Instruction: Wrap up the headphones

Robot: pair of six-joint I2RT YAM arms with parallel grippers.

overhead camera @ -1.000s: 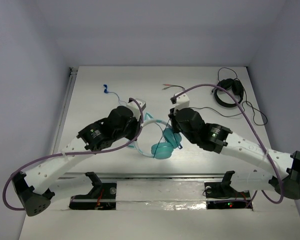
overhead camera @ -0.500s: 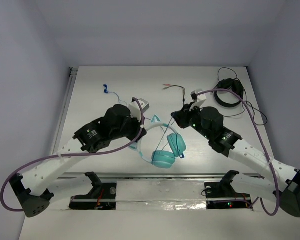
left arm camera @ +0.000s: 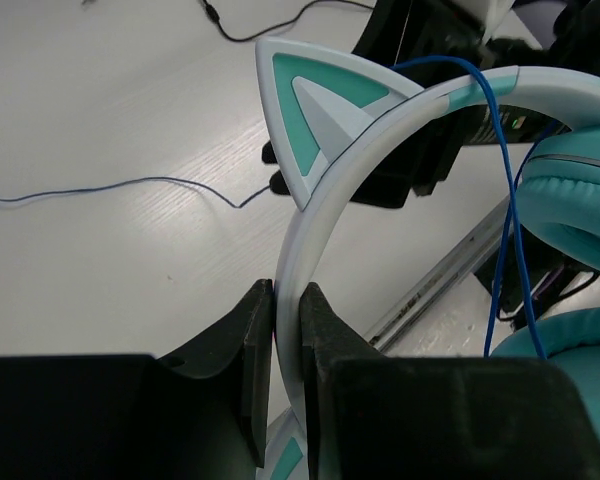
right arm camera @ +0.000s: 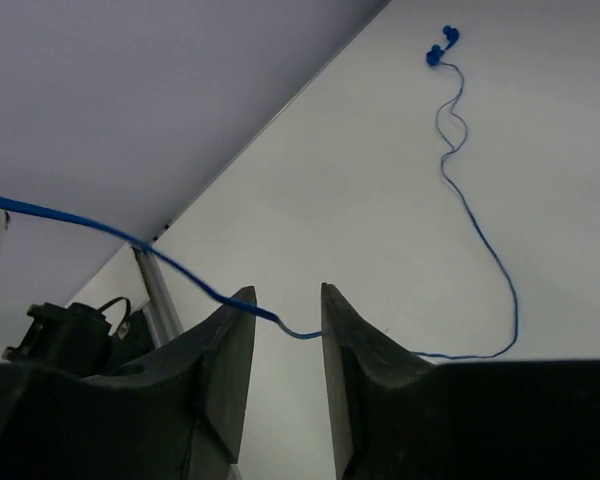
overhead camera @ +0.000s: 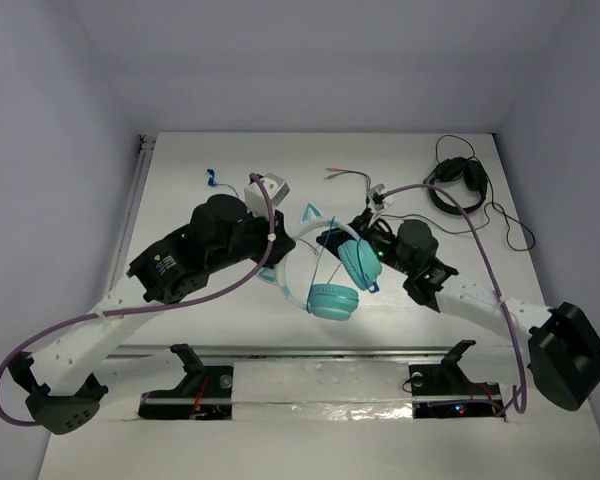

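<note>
Left wrist: left gripper [left arm camera: 287,310] clamps the white-banded headphones [left arm camera: 332,112].

Cropped parts
Left wrist view cuts the headphones [left arm camera: 315,110] at 3 o'clock; right wrist view cuts the blue earbuds' cable [right arm camera: 180,268] at 9 o'clock.

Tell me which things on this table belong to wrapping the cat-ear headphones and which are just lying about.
In the job:
- teal cat-ear headphones
- the blue earbuds' thin cable
- left gripper, jaws shut on the headband
- right gripper, jaws apart around the cable

Lying about:
- black headphones
- loose cable with red tips
</note>
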